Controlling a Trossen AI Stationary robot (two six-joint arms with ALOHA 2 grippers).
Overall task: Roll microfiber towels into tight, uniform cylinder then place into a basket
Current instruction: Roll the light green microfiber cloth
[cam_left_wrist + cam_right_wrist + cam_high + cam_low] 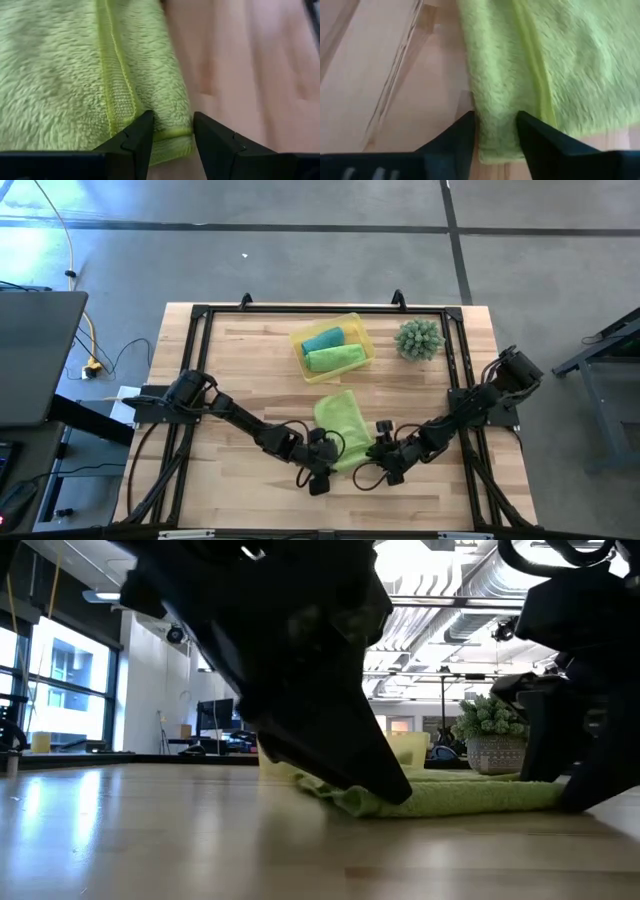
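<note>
Both grippers straddling the towel's [341, 420] near corners.
Left gripper [168, 134] and right gripper [495, 134] are straddling thin hem; either corner may be slipping out, skewing the roll.

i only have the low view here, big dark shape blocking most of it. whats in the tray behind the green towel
Observer: From above, the yellow tray holds two rolled towels, a teal roll and a lime-green roll, side by side.
Operator: ok and where are the two grippers on the flat one
Observer: The left gripper straddles one near corner of the flat green towel, the hem between its fingers.
Operator: and the right one
Observer: The right gripper straddles the other near corner, a fold of the edge between its fingers.
Operator: that plant on my right, is it in the way
Observer: No, the plant stands beside the tray, beyond the towel's far edge.
</note>
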